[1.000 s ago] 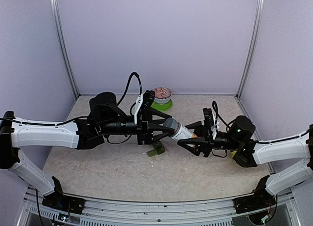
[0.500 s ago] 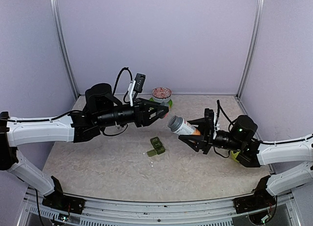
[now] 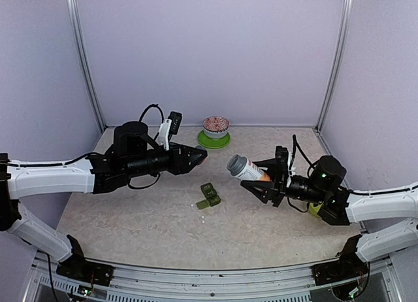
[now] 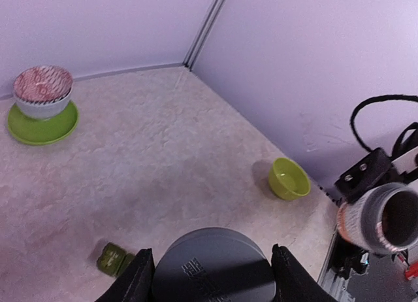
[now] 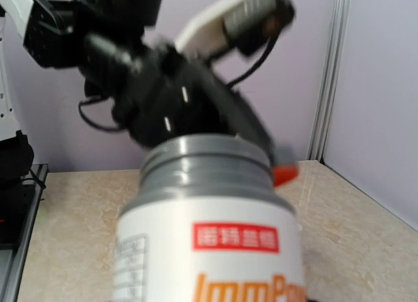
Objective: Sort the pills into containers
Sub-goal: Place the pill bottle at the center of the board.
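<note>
My left gripper [image 3: 198, 155] is shut on a round grey cap [image 4: 212, 269], its fingers [image 4: 138, 279] pressing on both sides. My right gripper [image 3: 258, 178] is shut on a white bottle [image 3: 243, 168] with orange lettering [image 5: 209, 236]. The bottle's grey threaded neck is uncovered and tilts up and left toward the left gripper. Between the two arms, the containers [image 3: 209, 195] lie on the table as a short dark green strip, also seen in the left wrist view [image 4: 112, 258]. Tiny white specks, the pills [image 3: 198, 205], lie beside the strip's near end.
A patterned bowl [image 3: 215, 125] on a green plate [image 3: 214, 142] stands at the back of the table. A lime-green bowl [image 4: 289, 178] sits by the right arm, mostly hidden behind it in the top view. Purple walls enclose the beige table [image 3: 144, 217].
The left gripper took the cap off the bottle and drew back to the left. The right gripper shifted slightly right with the uncapped bottle.
</note>
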You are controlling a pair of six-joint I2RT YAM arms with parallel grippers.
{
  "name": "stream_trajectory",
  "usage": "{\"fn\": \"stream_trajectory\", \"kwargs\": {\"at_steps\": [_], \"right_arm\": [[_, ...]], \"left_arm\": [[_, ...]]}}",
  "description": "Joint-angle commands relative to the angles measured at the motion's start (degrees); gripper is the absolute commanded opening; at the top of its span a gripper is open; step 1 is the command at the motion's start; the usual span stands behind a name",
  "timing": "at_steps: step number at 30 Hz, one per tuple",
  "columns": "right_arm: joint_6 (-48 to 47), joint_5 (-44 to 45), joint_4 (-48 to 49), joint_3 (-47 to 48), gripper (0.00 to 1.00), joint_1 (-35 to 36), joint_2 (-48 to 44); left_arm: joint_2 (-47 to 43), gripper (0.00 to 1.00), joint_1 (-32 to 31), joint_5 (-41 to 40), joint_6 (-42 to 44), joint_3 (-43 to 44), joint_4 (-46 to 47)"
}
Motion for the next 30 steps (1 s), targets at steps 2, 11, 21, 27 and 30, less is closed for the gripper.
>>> {"fn": "stream_trajectory", "kwargs": {"at_steps": [2,11,21,27,30], "right_arm": [[0.9,0.1,1.2,-0.8,0.25,0.0,-1.0],[2.1,-0.4,1.5,-1.5,0.26,0.0,-1.2],[2.5,-0.1,0.2,-2.5,0.26,0.0,-2.6],[1.9,0.3,-0.6,-2.1,0.26,0.0,-2.9],[1.8,0.1,-0.7,-1.9,0.26,0.0,-2.5]], "left_arm": [[-0.1,0.45,2.8,-5.7,1.9,-4.8,-3.9],[5.6,0.46,6.0,-9.3,5.1,-6.5,-5.9],[11.8,0.45,6.1,-8.8,7.0,-6.2,-8.1],[12.0,0.45,4.2,-7.2,8.1,-6.3,-10.4],[12.9,0.44,2.9,-9.1,8.6,-5.2,-13.1]]}}
